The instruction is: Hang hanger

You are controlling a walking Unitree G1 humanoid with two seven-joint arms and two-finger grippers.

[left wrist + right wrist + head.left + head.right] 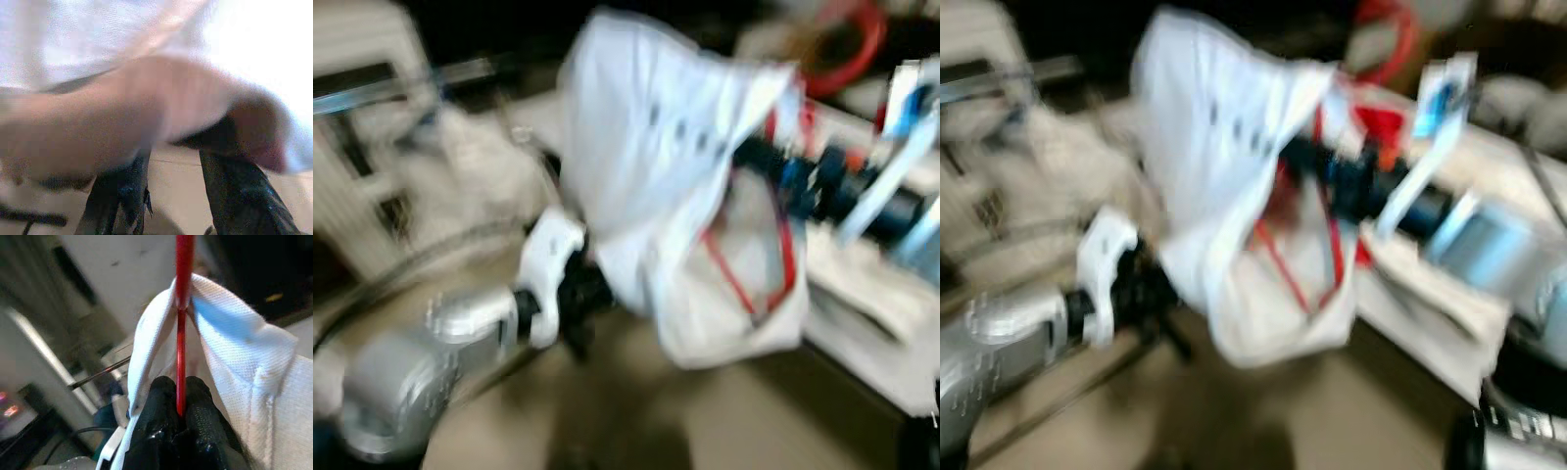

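A white shirt [656, 147] hangs on a red hanger [744, 284] in mid-air at the centre of the blurred head views. My right gripper [180, 406] is shut on the hanger's red wire just under the collar [220, 323]; its arm [822, 181] reaches in from the right. My left gripper [582, 294] sits at the shirt's lower left edge. In the left wrist view its two black fingers [117, 196] stand apart, with shaded fabric [146, 112] draped across their tips.
A pale cabinet [362, 59] and a metal bar [411, 83] stand at the left. The hanger's red hook sticks up at the upper right. A white surface [862, 323] runs along the right. Beige floor [607, 421] lies below.
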